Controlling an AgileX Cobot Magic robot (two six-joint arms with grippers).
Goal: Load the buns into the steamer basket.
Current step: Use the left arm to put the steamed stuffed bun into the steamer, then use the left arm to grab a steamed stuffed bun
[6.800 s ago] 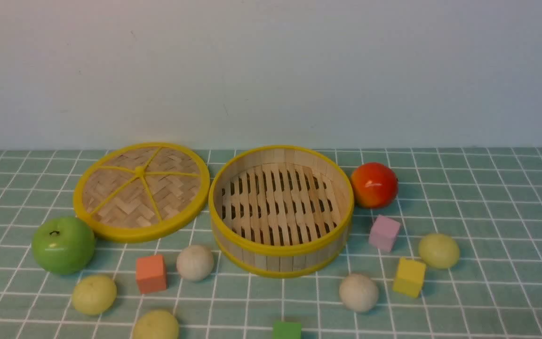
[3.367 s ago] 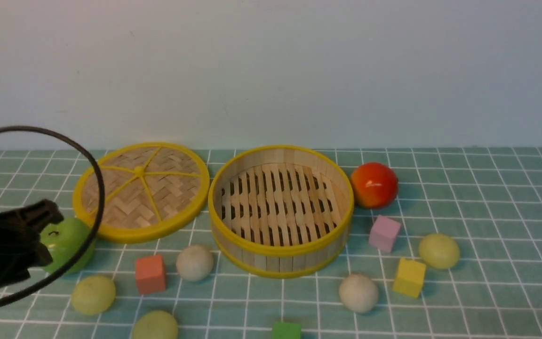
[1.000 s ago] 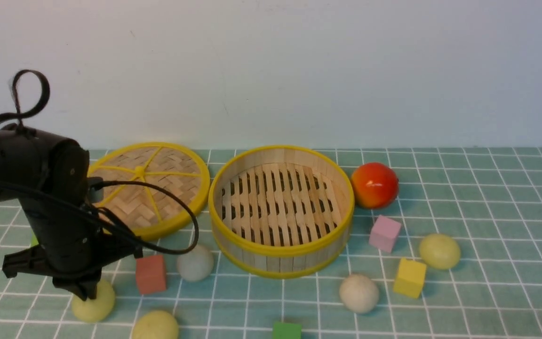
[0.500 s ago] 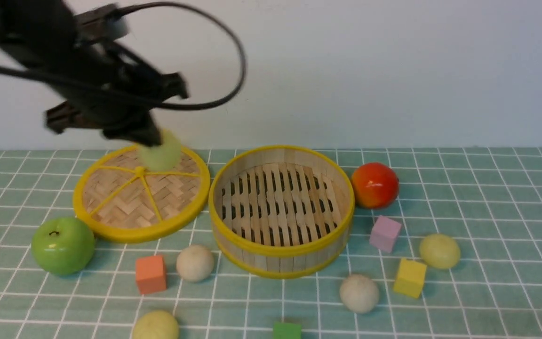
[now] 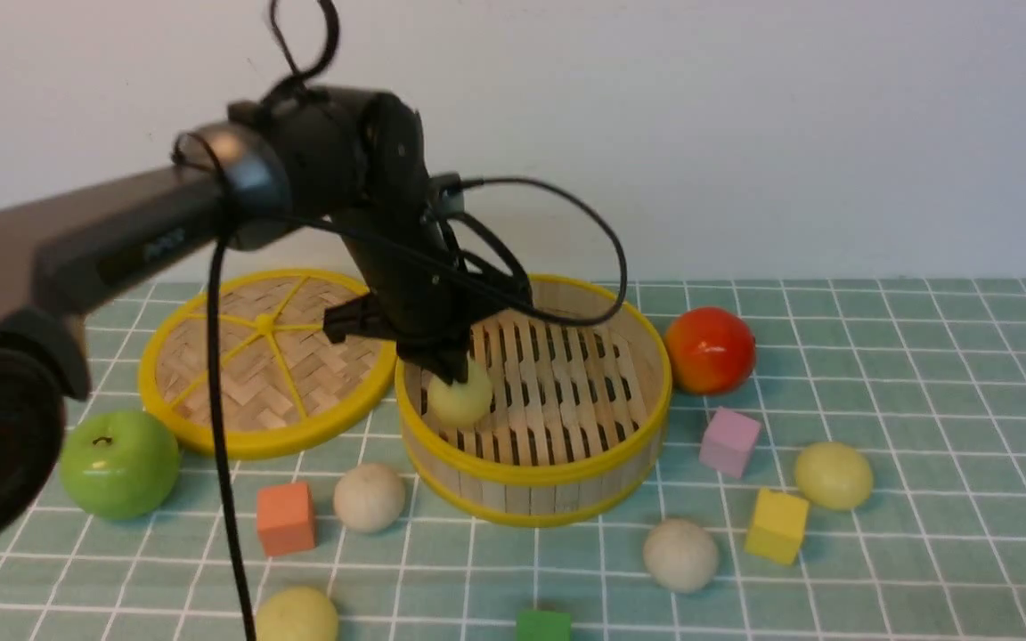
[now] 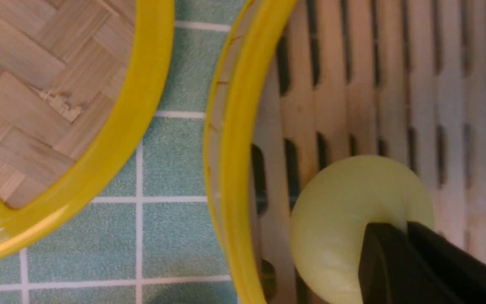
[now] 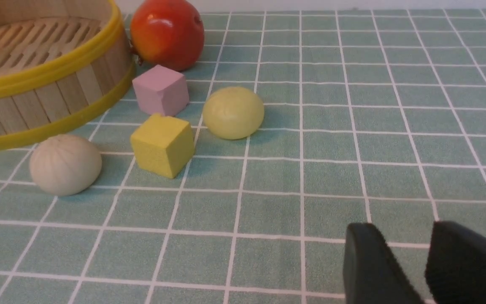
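- Left pincer (image 5: 447, 372) reaches down inside the basket (image 5: 531, 490), its jaws squeezed close together on the top of a yellow-green bun (image 5: 461, 402).
- That bun hangs right under the pincer, low over the slatted bottom and near the basket's wall on the lid side. I cannot tell whether it touches the slats.
- Lid (image 5: 299, 356) lies flat on the surface (image 5: 923, 401) to the left of the left pincer. Its yellow rim is just beside the basket's rim, with a narrow strip of surface between them.
- Apple (image 5: 119, 463) sits further left of that pincer and nearer the robot, just beside the lid's edge.
- Orange cube (image 5: 285, 518) and a white bun (image 5: 370, 497) stand nearer the robot than the left pincer, outside the basket. The bun is near the wall but apart from it.
- Second yellow-green bun (image 5: 296, 616) and a green cube (image 5: 541, 625) lie nearest the robot, both cut off by the front view's edge.
- Right pincer (image 7: 411, 230) hovers low over the surface, its jaws a narrow way apart with nothing between them.
- Ahead of the right pincer, towards the basket, lie a third yellow-green bun (image 7: 233, 112), a yellow cube (image 7: 163, 145), a pink cube (image 7: 160, 90) and a second white bun (image 7: 65, 164), all outside the basket.
- Red fruit (image 7: 168, 33) sits beyond the pink cube, furthest from the right pincer and close to the basket's wall.
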